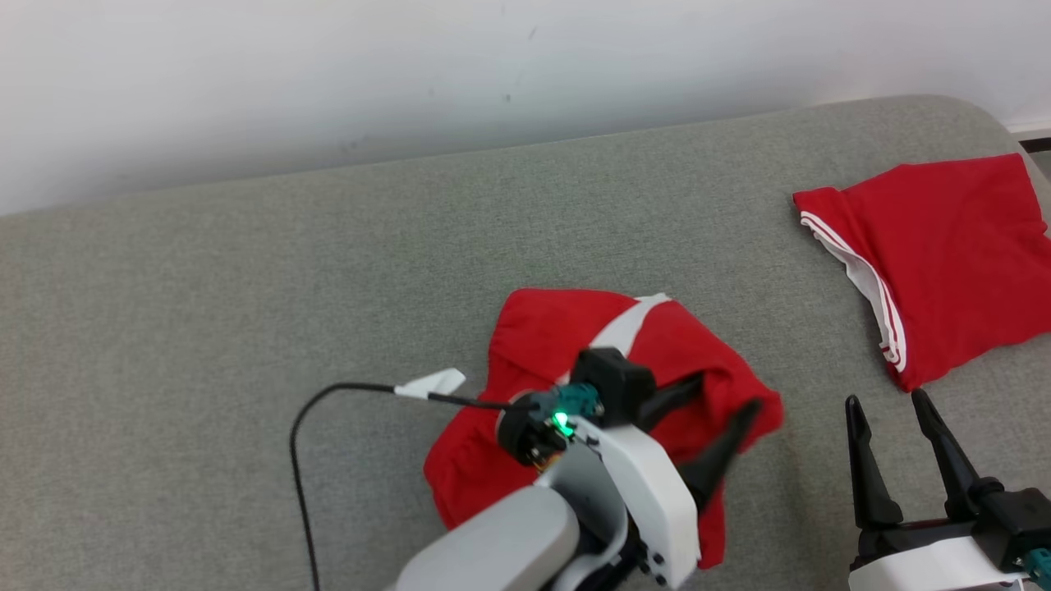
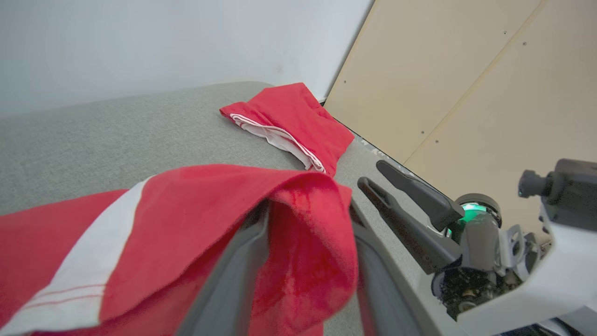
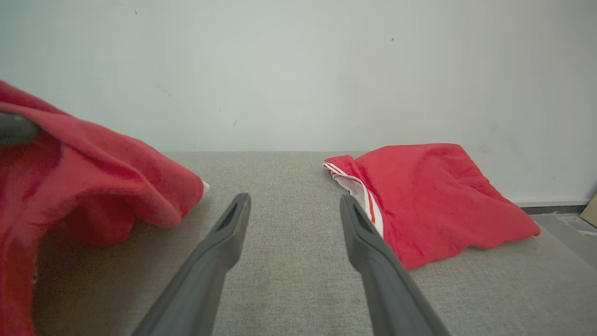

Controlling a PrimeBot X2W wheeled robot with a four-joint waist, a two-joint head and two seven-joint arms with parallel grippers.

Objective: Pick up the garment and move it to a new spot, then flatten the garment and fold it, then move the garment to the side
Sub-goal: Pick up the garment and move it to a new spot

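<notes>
Near the front edge of the grey cushion (image 1: pixel 205 312), about midway along it, I see the garment (image 1: pixel 558 328) lying in a rumpled red heap with one white band running across its top. My left claw (image 1: pixel 727 394) reaches over the heap from the near side, and its two dark fingers stand spread apart at the heap's right end. From the left wrist camera, a fold of the garment (image 2: pixel 196 200) drapes over the finger on that view's left and hangs down into the gap between the two; the fingers are not pressed together on it, so I read the left claw (image 2: pixel 308 219) as released, with cloth resting on it rather than pinched. A green light (image 1: pixel 562 423) glows on that wrist, and a black cable (image 1: pixel 296 443) with a white tag (image 1: pixel 431 383) loops out over the cushion to the left.

My right claw (image 1: pixel 886 400) sits toward the front right of the cushion, just right of the heap and apart from it. Its fingers are spread wide with only bare grey fabric between them, as the right wrist camera shows (image 3: pixel 295 199). In that view the garment (image 3: pixel 93 154) bulges in at the left side.

Toward the far right corner of the cushion lies a second red piece (image 1: pixel 952 254), folded flat, with white striped trim along its left edge. It is well apart from the heap and touches neither claw. A white wall (image 1: pixel 410 74) runs behind the cushion's far edge.
</notes>
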